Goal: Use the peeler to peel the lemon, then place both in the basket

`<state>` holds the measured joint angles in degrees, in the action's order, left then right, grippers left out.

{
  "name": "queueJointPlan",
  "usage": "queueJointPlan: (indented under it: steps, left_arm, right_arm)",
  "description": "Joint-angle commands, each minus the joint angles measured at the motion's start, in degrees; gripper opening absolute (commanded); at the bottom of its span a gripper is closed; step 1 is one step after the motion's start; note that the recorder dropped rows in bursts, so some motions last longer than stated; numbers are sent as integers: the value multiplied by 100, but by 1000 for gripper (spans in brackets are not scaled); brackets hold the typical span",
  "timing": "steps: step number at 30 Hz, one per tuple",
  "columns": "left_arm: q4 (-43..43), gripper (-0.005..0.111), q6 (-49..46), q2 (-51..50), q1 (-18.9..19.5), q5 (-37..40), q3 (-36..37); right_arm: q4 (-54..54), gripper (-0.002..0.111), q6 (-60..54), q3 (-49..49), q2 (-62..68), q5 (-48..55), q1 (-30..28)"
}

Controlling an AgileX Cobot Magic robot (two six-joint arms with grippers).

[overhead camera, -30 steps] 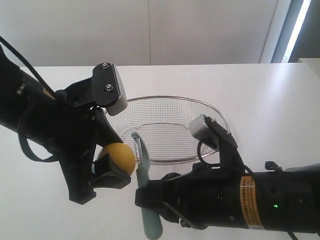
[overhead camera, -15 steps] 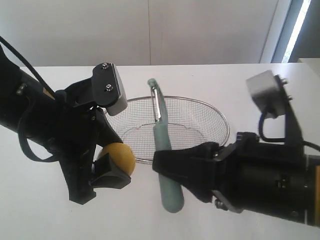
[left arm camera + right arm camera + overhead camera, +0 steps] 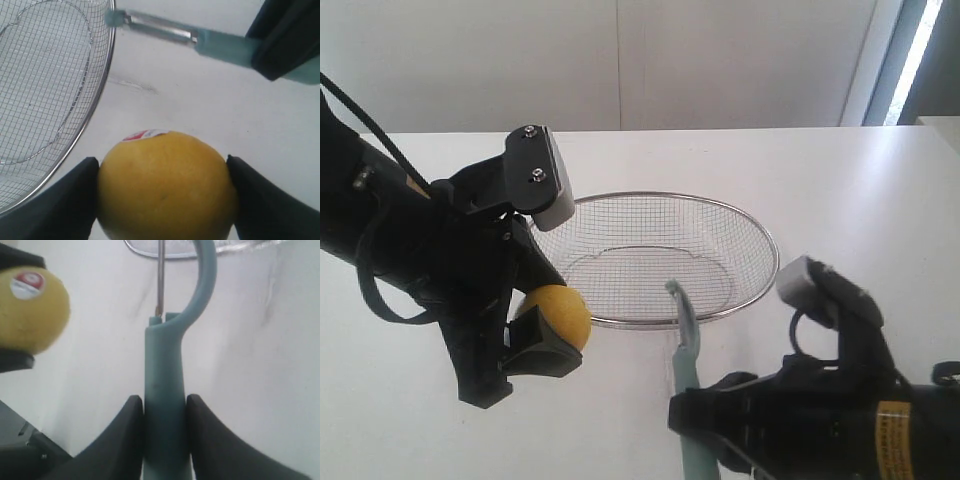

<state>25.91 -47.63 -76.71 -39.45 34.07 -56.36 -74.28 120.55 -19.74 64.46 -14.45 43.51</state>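
Note:
The yellow lemon (image 3: 563, 312) with a red-and-white sticker hangs well above the table, left of the basket's front rim. My left gripper (image 3: 550, 328) is shut on the lemon (image 3: 165, 185), a black finger (image 3: 65, 200) pressed to each side. My right gripper (image 3: 705, 425) sits low at the front right, shut on the pale teal handle of the peeler (image 3: 684, 335). In the right wrist view the peeler (image 3: 165, 365) stands between the fingers of my right gripper (image 3: 164, 402), its blade toward the basket (image 3: 772, 250). The lemon (image 3: 30, 310) lies off to the blade's side, apart from it.
The wire-mesh basket (image 3: 102, 90) holds nothing and stands on a white table (image 3: 880, 200). Its rim (image 3: 235, 246) lies just beyond the peeler's head. The black left arm (image 3: 410, 250) fills the left side of the exterior view.
The right arm has swung the peeler from beside the lemon, up over the basket, then down to the front right. The left arm and lemon have not moved.

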Motion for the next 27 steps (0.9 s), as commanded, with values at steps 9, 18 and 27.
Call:
queueJointPlan:
  steps: [9,18,27]
  left_arm:
    - [109,0,48,72,4,30,41]
    - [146,0,47,72,4,30,41]
    - [146,0,47,72,4,30,41]
  right_arm:
    - [1761,0,-1861,-540,2005,-2200,-11]
    - [1783,0,-2009,-566,2097,-2574,-11]
    - [1716,0,-1989,-566,1612,-1875,-11]
